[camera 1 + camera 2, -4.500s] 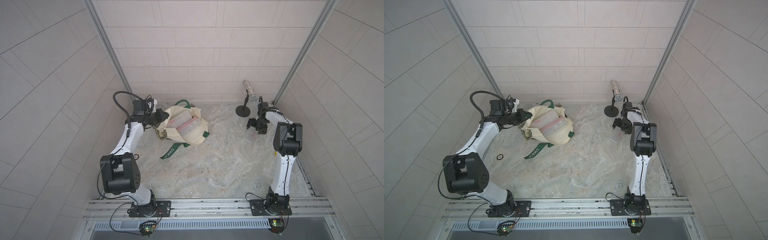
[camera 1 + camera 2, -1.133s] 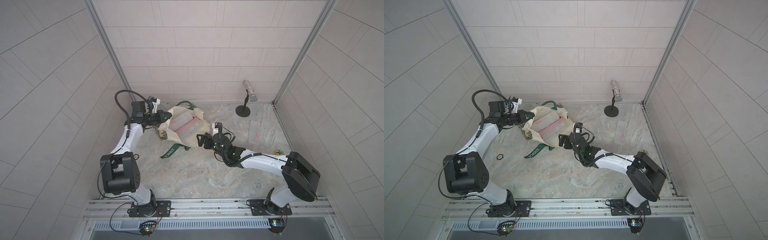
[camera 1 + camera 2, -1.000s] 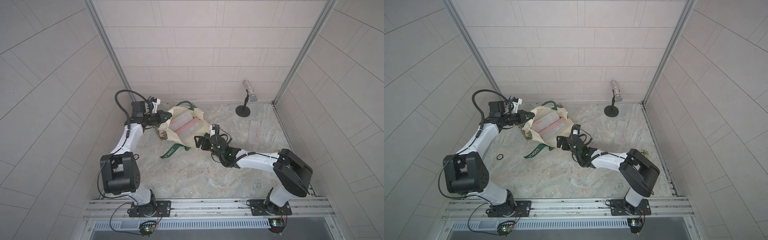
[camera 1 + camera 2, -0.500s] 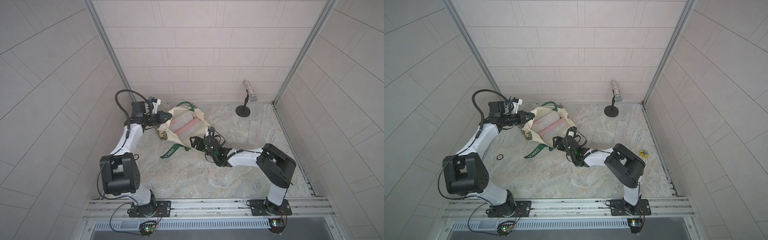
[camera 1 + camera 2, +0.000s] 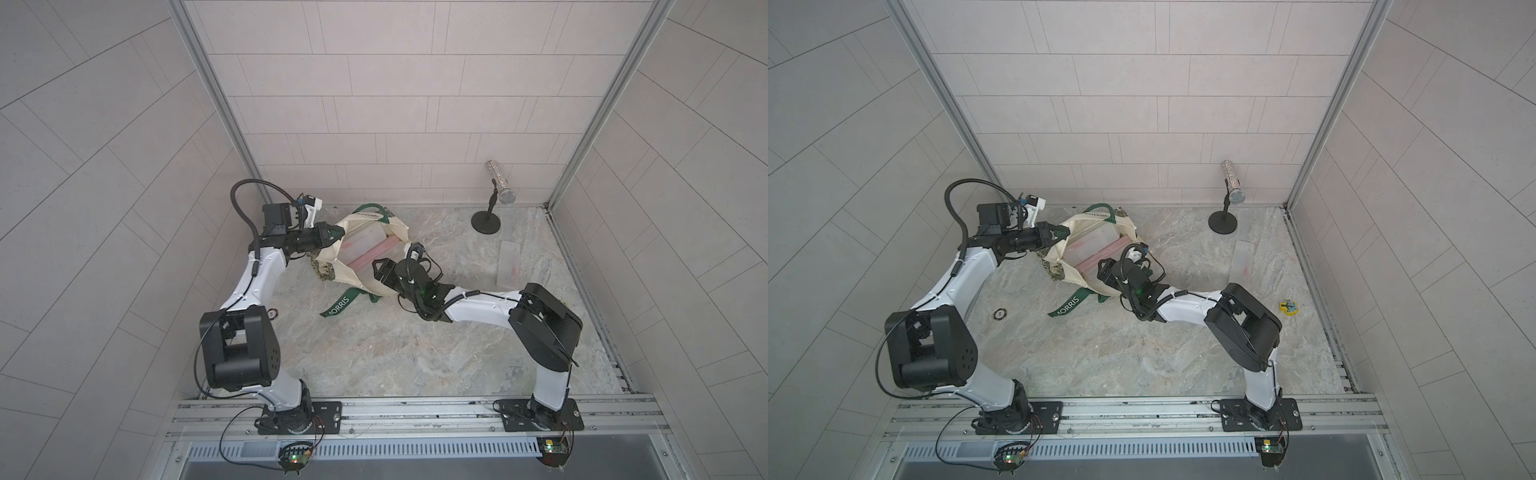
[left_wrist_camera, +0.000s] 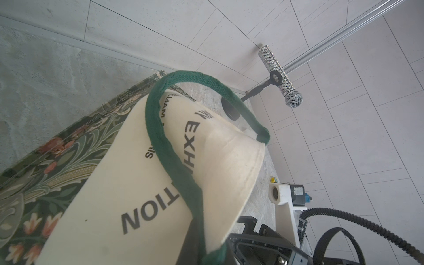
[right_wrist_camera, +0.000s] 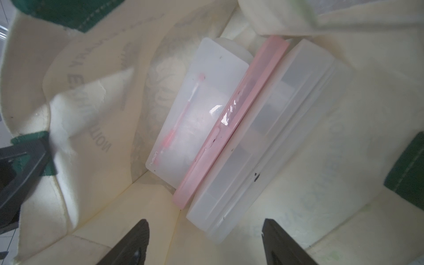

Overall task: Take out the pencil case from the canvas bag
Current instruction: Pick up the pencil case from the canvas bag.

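The cream canvas bag lies on its side at the back left, one green handle trailing forward. My left gripper is shut on the bag's rim and holds the mouth up. In the left wrist view the bag's lettered side hides those jaws. My right gripper is open, inside the mouth. In the right wrist view a frosted pencil case, a pink one and a clear flat one lie side by side. The frosted case's near end sits just beyond my right gripper.
Another translucent case lies flat near the right wall. A glittery microphone on a black stand is at the back right. A small yellow piece and a black ring lie on the marbled floor.
My right arm has swung from the right wall, pushed its gripper into the bag's mouth, and its jaws have narrowed a little. The left gripper has stayed on the rim.
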### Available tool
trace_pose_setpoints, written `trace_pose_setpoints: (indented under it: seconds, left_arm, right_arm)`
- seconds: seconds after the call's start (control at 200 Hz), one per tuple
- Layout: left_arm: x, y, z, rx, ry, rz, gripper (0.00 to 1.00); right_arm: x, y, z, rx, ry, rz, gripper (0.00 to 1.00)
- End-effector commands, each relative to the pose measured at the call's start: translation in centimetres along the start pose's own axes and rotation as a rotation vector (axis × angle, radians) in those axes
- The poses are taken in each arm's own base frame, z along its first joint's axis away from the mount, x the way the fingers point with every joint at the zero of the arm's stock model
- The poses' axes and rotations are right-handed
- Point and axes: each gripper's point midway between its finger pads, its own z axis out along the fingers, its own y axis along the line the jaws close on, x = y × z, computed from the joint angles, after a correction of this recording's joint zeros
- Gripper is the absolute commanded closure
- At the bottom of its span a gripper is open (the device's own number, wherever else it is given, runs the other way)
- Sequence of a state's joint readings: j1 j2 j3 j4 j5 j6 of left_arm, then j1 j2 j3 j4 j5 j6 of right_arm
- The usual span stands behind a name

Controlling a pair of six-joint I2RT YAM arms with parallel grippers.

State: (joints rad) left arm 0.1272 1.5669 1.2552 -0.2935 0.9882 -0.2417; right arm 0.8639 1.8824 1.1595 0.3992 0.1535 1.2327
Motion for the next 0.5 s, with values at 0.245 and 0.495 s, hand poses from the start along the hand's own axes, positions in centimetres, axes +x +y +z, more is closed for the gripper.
trace_pose_setpoints:
  seconds: [0.245, 0.495]
  left_arm:
    - [-1.1, -3.8, -1.4, 0.122, -0.032, 0.103, 1.00]
    - [-1.0, -3.7, -1.3, 0.128, -0.027, 0.092, 1.00]
  right_arm:
    - [1.0, -1.2, 2.9, 0.069, 0.006, 0.062, 0.31]
    - [1.0, -1.1, 4.0, 0.077, 0.006, 0.062, 0.41]
